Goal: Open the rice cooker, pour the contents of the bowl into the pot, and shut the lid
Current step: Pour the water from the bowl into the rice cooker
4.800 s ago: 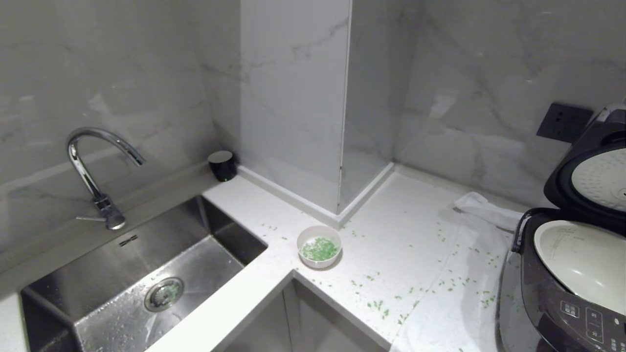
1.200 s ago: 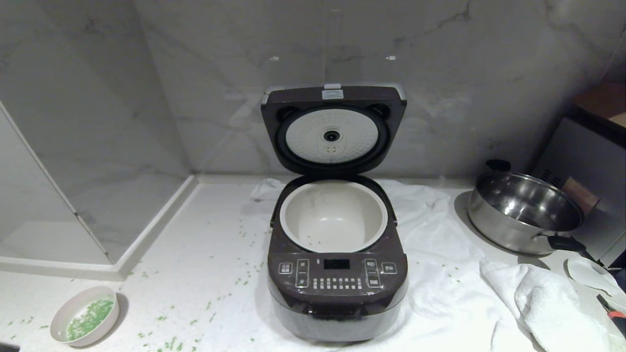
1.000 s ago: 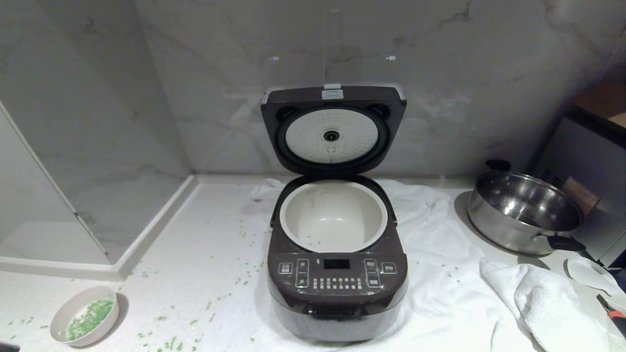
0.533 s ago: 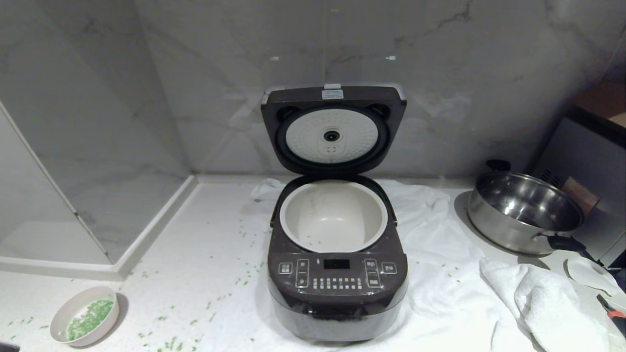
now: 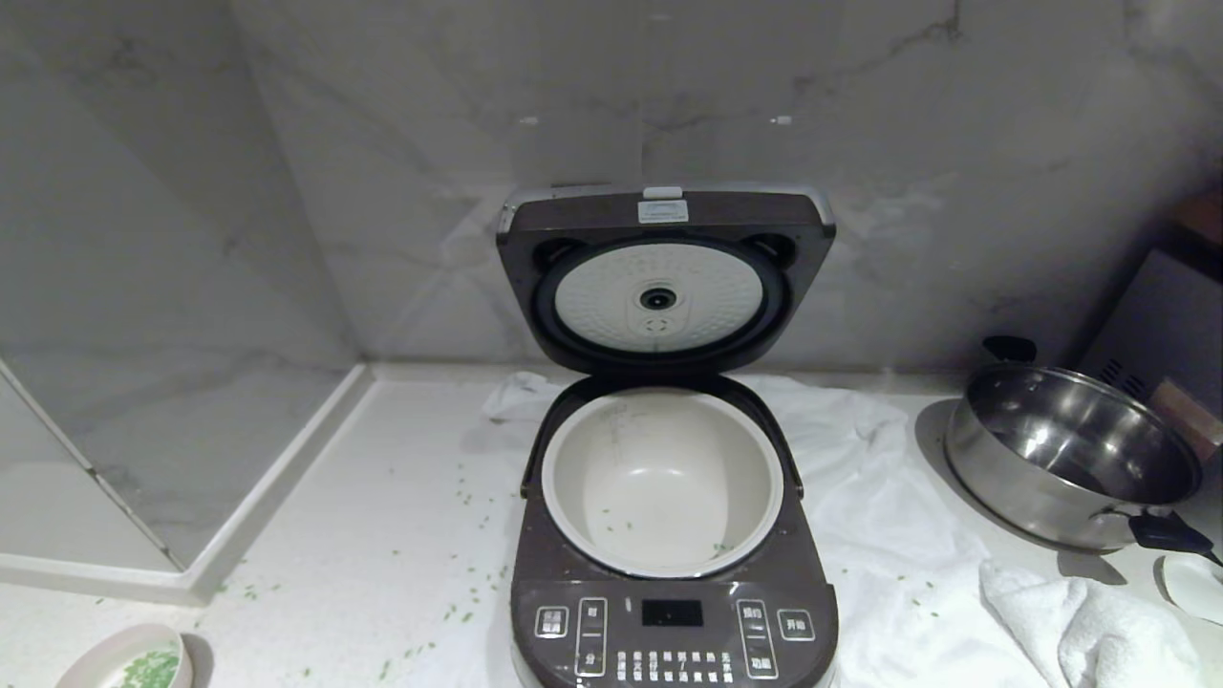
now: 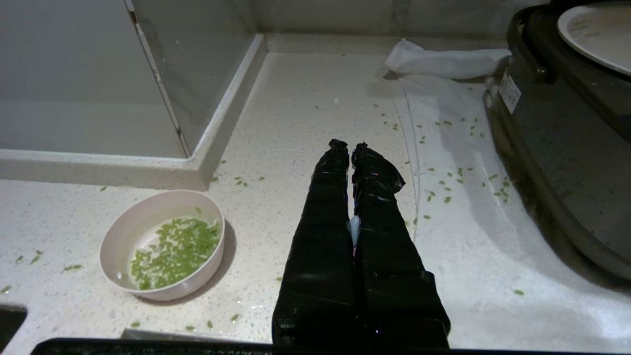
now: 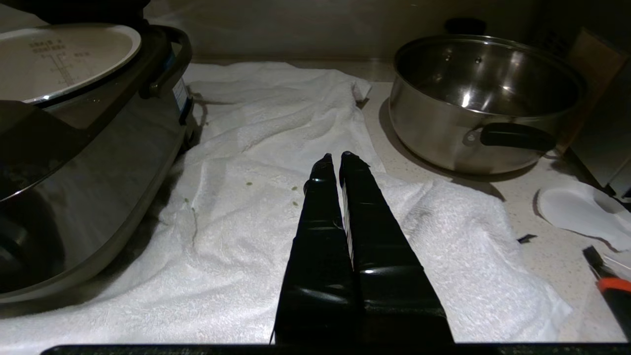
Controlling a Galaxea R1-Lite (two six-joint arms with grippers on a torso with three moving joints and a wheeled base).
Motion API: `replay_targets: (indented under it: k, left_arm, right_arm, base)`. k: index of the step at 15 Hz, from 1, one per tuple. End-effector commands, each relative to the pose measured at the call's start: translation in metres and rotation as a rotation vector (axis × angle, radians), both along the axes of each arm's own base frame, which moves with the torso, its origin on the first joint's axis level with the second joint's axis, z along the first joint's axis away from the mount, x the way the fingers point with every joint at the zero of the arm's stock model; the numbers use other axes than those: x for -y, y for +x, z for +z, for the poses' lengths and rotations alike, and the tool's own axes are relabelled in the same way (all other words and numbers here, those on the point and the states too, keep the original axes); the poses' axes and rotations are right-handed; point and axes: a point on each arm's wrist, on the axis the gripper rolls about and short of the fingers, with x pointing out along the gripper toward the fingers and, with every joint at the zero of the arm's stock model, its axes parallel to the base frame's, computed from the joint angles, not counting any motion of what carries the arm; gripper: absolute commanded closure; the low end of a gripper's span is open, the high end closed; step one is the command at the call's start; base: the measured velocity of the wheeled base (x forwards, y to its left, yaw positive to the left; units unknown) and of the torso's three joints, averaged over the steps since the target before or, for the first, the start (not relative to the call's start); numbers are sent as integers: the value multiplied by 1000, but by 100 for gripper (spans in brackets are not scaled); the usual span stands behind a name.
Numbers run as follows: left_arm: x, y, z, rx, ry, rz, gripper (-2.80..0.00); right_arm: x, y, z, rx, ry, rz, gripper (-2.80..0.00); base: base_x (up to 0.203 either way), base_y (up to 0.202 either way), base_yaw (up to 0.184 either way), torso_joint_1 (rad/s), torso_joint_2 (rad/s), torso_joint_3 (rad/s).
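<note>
Rice cooker open, bowl not yet lifted

Rice cooker (image 5: 669,535) is seen on the white towel (image 5: 879,535) with the lid (image 5: 664,277) raised upright and the pot (image 5: 662,478) exposed — only a few green bits are scattered inside. The bowl (image 6: 162,245) is set on the counter (image 6: 305,113) to the cooker's left, its green grains (image 6: 172,245) inside. Left gripper (image 6: 349,146) is held clenched and empty beside the bowl; right gripper (image 7: 334,157) — also clenched, empty — is held over the towel near the steel pan (image 7: 485,98).

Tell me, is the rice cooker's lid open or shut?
Open. The lid stands up at the back, showing its pale dimpled underside, and the pot below is uncovered.
</note>
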Motion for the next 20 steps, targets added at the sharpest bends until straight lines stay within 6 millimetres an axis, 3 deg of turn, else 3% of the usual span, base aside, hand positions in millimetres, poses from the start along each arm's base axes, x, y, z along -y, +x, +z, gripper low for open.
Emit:
replay_targets:
  k: [1,8,11,13,16,20]
  left_arm:
    - [0,0,0,2,-2,1,0]
    - [0,-3,3,-17,-17,26,0]
    - [-2,-2,50,-34,-62,109,0]
    - [-3,14,82,-106,-98,137,0]
    - [-4,52,105,-266,-133,182,0]
    - [-10,107,94,-598,-203,301,0]
  right_arm:
    - [0,0,0,-2,0,2,0]
    - [0,0,0,-2,0,2,0]
    - [0,0,0,-1,0,1,0]
    - [0,0,0,-2,0,0,0]
    - [0,0,0,-2,0,2,0]
    - [0,0,0,-1,0,1,0]
  base:
    - [57,0,7,15,10,2]
    - [0,0,0,0,0,0]
    - [0,0,0,0,0,0]
    - [0,0,0,0,0,0]
    - [0,0,0,0,0,0]
    - [0,0,0,0,0,0]
